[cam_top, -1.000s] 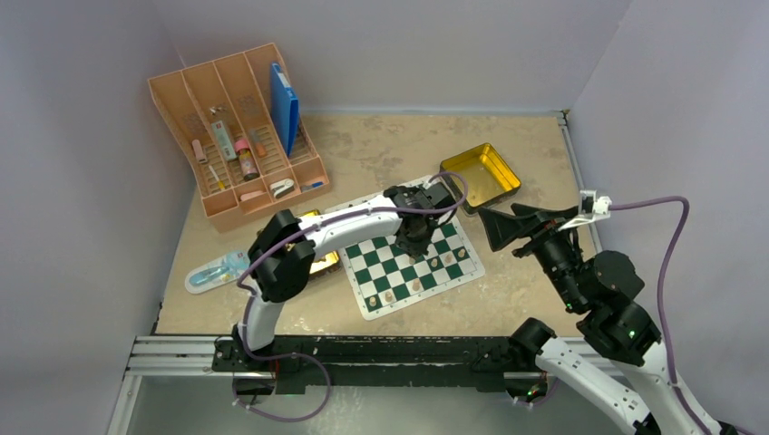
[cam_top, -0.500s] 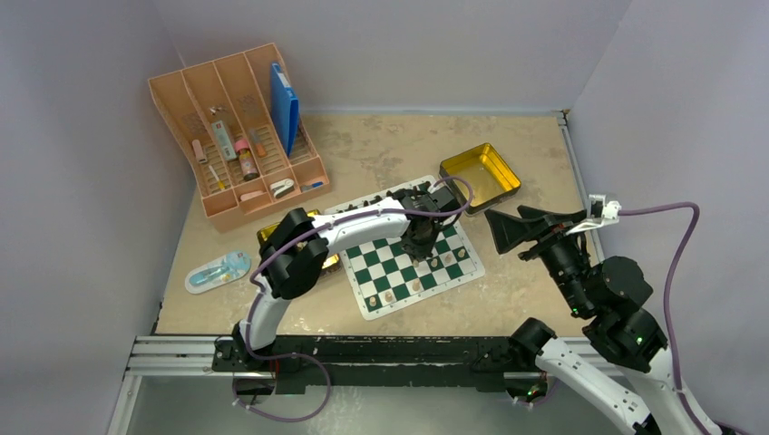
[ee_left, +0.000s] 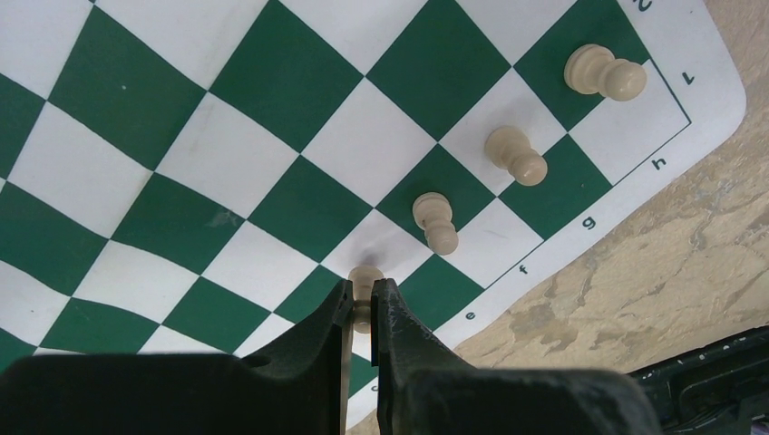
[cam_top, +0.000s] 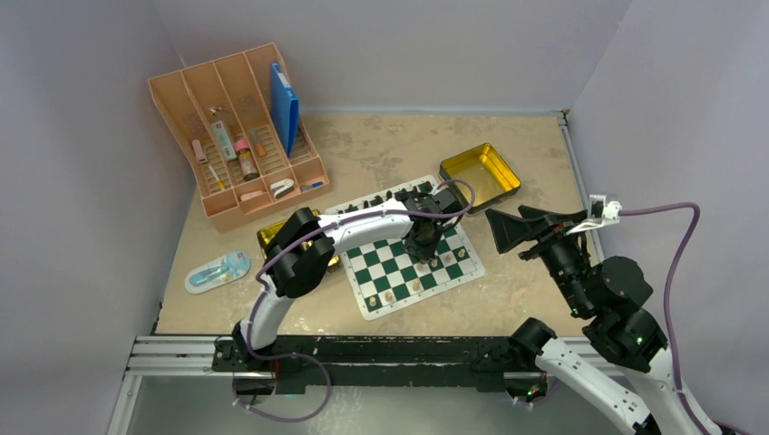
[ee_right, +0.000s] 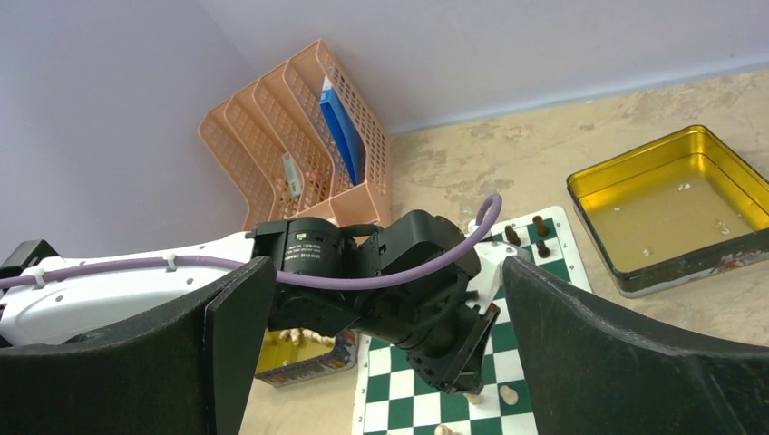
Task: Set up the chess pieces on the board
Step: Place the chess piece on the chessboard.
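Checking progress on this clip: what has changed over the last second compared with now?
The left pincer, shut on a light pawn, shifted slightly toward the board's near right edge, next to the three standing pawns. The right pincer, open, drew back a little rightward. The board, those pawns and the gold tin stayed put.

Left arm point(cam_top: 363, 222) outstretched (jaws pinched), right arm point(cam_top: 603, 285) raised — jaws wide

Pale lavender walls point(cam_top: 408, 45) close in on three sides. Tabletop point(cam_top: 381, 145) beige, marbled stone pattern, matte finish. Aluminium rail point(cam_top: 172, 353) runs along near edge. Light even and diffuse; shadows soft.
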`<state>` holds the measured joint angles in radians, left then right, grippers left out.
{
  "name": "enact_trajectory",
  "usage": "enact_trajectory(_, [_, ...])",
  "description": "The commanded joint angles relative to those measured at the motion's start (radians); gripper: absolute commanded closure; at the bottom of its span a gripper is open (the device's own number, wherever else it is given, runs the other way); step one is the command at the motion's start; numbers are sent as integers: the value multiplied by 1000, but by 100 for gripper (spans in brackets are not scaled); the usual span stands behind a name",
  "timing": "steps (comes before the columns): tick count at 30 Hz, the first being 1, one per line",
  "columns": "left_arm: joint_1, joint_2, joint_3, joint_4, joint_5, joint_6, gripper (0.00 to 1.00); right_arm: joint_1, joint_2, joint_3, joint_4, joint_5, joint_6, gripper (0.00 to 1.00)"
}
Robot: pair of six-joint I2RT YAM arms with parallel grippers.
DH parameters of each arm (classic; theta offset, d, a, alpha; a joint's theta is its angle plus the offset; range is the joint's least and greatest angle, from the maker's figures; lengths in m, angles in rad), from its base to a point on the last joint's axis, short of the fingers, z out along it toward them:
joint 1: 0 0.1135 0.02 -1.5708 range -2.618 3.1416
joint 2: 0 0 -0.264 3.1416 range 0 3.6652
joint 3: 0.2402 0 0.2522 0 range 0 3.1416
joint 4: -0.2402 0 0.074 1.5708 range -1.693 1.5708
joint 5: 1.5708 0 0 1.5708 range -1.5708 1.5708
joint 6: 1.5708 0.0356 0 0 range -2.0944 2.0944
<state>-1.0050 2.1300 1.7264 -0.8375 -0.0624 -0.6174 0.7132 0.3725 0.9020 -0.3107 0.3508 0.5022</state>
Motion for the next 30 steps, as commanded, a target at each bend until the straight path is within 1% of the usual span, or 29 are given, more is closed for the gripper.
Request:
enact_trajectory(1, [-7, 14, 45, 26, 8, -10, 94, 2, -11, 34, 16, 24, -17, 3])
enact_trajectory(17, [-6, 52, 83, -15, -16, -10, 93, 2, -1, 27, 26, 27, -23, 3])
enact_trajectory(19, [-6, 51, 83, -10, -13, -8, 90, 2, 0, 26, 27, 27, -23, 3])
enact_trajectory(22, [-6, 56, 86, -11, -12, -4, 81, 2, -1, 26, 25, 28, -24, 3])
enact_trajectory(25, [-6, 56, 97, -22, -19, -7, 75, 1, -3, 23, 23, 30, -23, 3])
enact_trajectory(30, [-6, 38, 121, -42, -55, -1, 70, 1, -1, 23, 29, 36, -29, 3])
